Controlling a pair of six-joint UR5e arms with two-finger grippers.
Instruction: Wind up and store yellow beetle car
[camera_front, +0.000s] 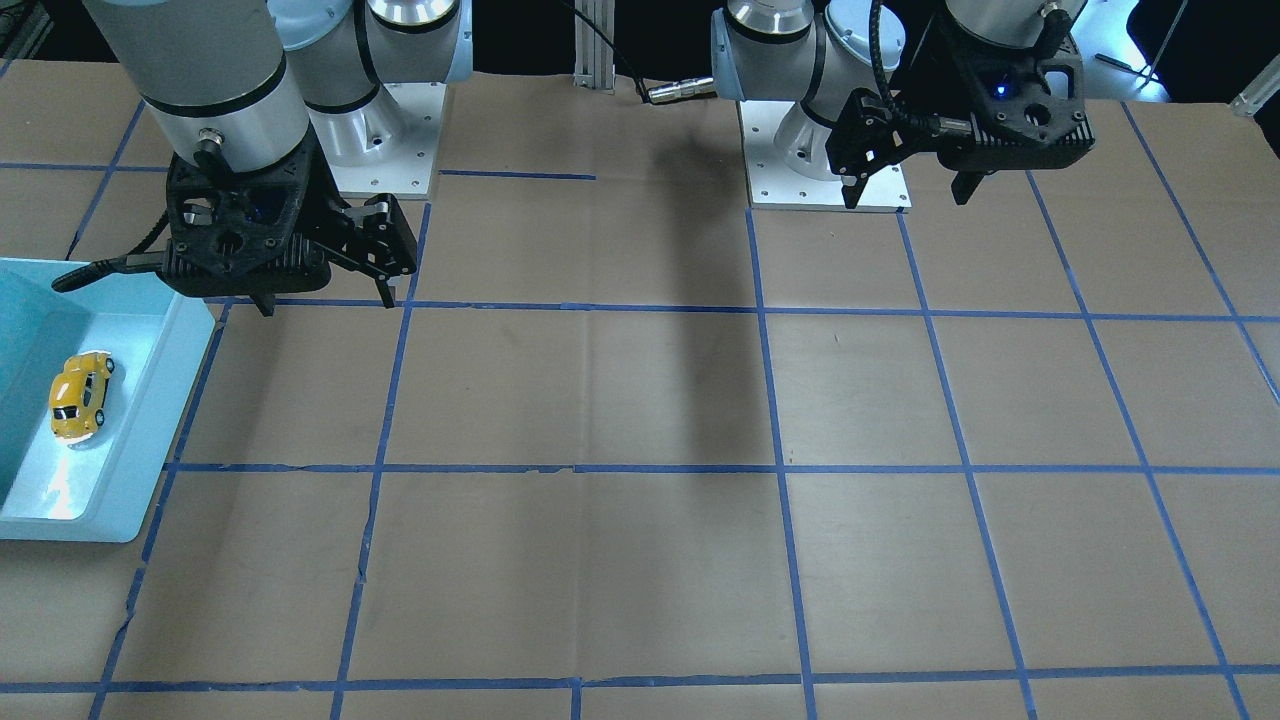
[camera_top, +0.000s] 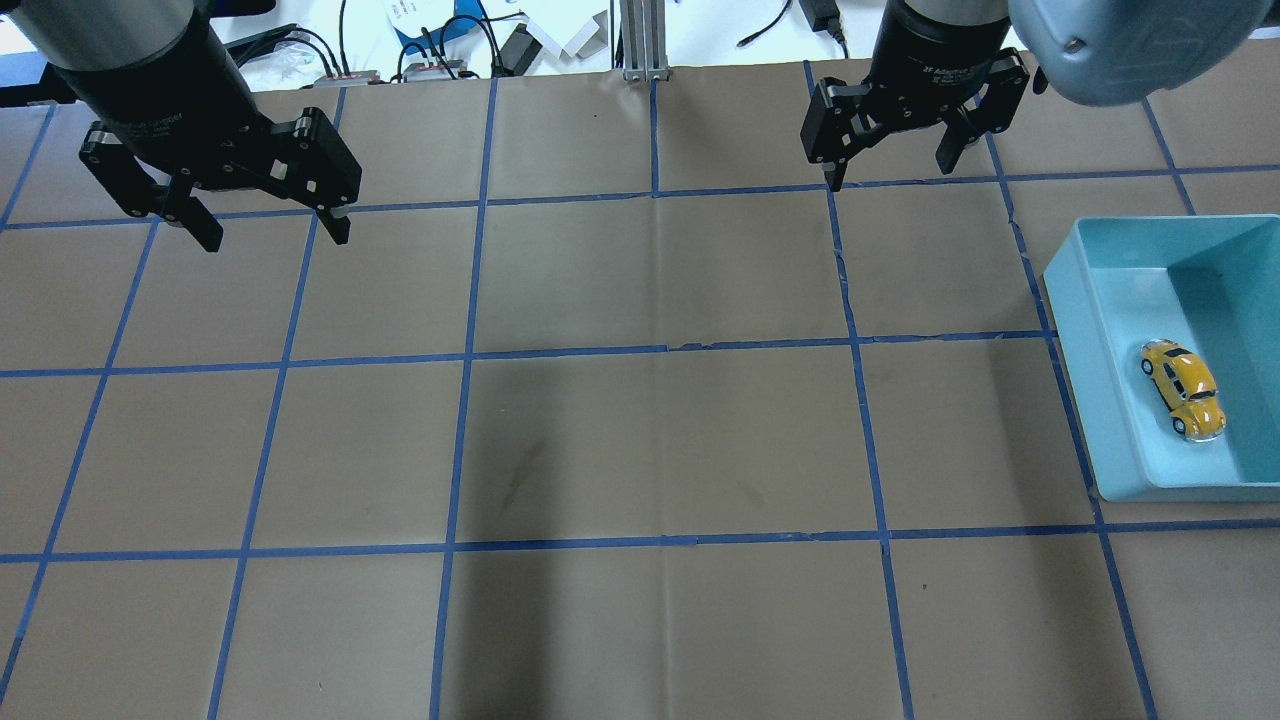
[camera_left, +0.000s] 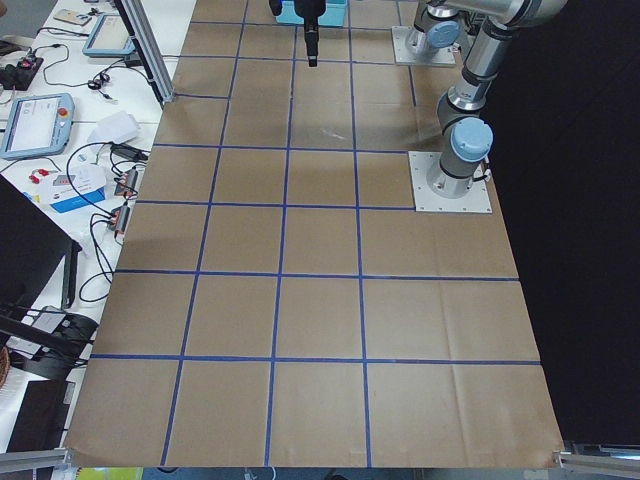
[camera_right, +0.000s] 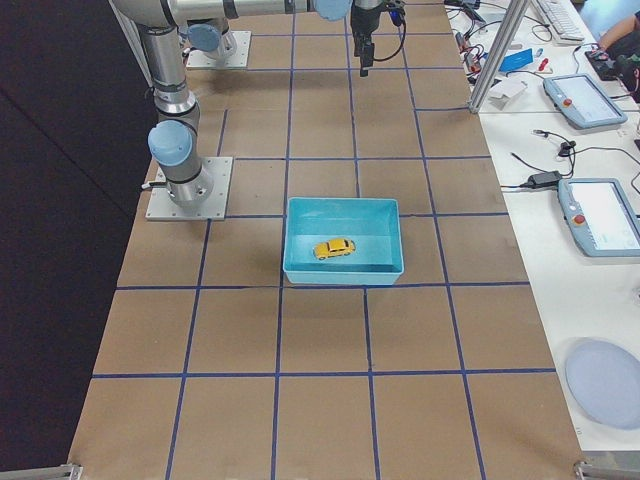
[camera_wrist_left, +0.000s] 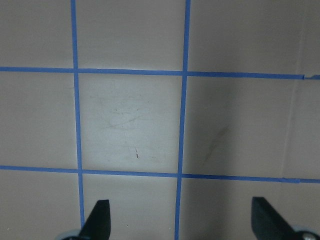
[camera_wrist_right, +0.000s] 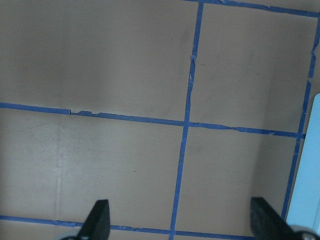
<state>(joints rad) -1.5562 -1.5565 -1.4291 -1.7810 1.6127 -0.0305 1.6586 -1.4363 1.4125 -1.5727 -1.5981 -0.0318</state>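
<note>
The yellow beetle car (camera_top: 1183, 389) lies on its wheels inside the light blue bin (camera_top: 1075, 320) at the table's right side. It also shows in the front view (camera_front: 80, 395) and the right side view (camera_right: 333, 247). My right gripper (camera_top: 889, 175) hangs open and empty above the table, back and to the left of the bin, well apart from the car. Its wrist view (camera_wrist_right: 181, 220) shows only paper and the bin's edge (camera_wrist_right: 311, 190). My left gripper (camera_top: 276, 240) hangs open and empty over the far left of the table; its wrist view (camera_wrist_left: 181, 220) shows bare paper.
Brown paper with a blue tape grid (camera_top: 660, 350) covers the table. The arm base plates (camera_front: 830, 190) (camera_front: 385, 170) stand at the robot's edge. A side bench with teach pendants (camera_right: 600, 215) and a white plate (camera_right: 605, 385) lies beyond the table.
</note>
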